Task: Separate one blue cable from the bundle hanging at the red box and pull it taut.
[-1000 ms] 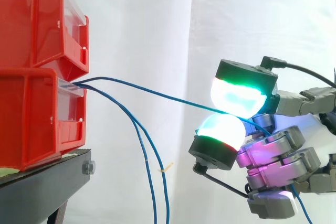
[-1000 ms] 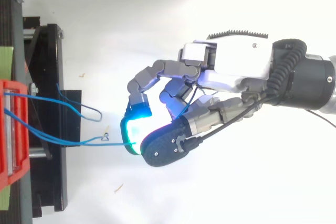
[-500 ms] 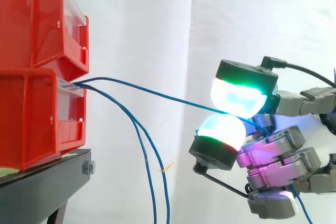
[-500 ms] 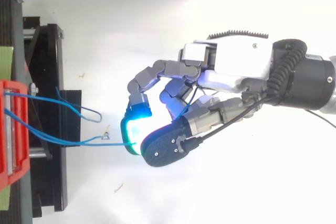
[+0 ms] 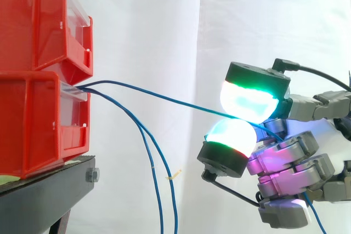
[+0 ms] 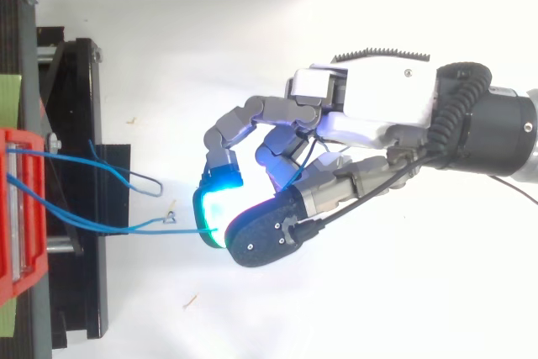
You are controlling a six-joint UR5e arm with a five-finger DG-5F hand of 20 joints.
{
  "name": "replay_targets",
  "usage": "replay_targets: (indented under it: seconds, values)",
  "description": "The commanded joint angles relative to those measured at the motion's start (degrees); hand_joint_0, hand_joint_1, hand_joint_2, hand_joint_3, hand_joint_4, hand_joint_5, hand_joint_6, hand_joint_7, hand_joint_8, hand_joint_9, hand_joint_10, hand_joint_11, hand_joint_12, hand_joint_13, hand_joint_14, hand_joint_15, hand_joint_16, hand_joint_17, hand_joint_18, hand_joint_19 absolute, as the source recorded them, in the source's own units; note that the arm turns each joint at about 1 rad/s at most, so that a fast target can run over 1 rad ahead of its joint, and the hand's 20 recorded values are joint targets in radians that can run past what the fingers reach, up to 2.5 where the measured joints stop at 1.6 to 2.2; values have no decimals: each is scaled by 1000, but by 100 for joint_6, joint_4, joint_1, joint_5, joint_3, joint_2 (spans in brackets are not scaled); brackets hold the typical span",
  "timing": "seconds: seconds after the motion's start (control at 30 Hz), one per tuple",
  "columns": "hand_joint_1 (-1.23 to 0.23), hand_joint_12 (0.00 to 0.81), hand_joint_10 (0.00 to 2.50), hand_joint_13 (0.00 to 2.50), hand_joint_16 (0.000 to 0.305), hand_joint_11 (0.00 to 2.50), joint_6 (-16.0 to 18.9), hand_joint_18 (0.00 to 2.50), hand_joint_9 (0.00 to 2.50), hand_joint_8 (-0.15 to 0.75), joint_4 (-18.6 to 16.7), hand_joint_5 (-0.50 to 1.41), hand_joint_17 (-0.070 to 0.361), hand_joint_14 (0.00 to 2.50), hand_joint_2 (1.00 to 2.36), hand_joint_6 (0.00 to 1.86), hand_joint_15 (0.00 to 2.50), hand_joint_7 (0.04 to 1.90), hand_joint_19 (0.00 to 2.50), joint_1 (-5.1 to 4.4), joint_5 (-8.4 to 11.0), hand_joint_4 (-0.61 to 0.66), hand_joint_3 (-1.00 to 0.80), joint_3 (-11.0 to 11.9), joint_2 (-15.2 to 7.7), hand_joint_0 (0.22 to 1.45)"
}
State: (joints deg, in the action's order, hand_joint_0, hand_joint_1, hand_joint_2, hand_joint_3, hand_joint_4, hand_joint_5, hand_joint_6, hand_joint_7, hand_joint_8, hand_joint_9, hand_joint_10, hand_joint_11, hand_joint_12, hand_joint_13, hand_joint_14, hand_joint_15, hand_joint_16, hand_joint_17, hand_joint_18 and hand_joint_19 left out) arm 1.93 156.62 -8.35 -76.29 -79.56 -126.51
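Here, from the side, one blue cable (image 5: 164, 97) comes out of the front of the lower red box (image 5: 33, 119). It runs long and nearly straight away from the box, tipping a little down. It passes between two glowing pads (image 5: 249, 100) of the hand (image 5: 285, 157), well away from the box. The pads are squeezed together on the cable, one above it and one below it. The other fingers are curled in under them. Two more blue cables (image 5: 141, 131) leave the same box and hang down loose just beside it. The box sits on a black stand (image 5: 44, 195).

From above, the box (image 6: 21, 208) is at the left edge. The cable (image 6: 189, 229) points sideways, away from the box, to the hand (image 6: 378, 107). A cyan pad (image 6: 210, 208) and a dark fingertip (image 6: 265, 237) pinch the cable there. The loose cables make a loop (image 6: 147, 182) near the box.
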Motion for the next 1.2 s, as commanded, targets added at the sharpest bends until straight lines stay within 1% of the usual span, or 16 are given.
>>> replay_targets:
  seconds: [0.0, 1.17]
  values:
    - [-863, 363, 1723, 889, 39, 1520, 0, 1009, 921, 314, 0, -212, 88, 2020, 1024, 894, 1361, 1358, 1209, 0, 0, 47, -142, 2, 3, 793]
    - [-870, 359, 1654, 895, 40, 1517, 0, 1001, 932, 307, 0, -211, 89, 1983, 1025, 893, 1378, 1347, 1209, 0, 0, 43, -148, 2, 3, 796]
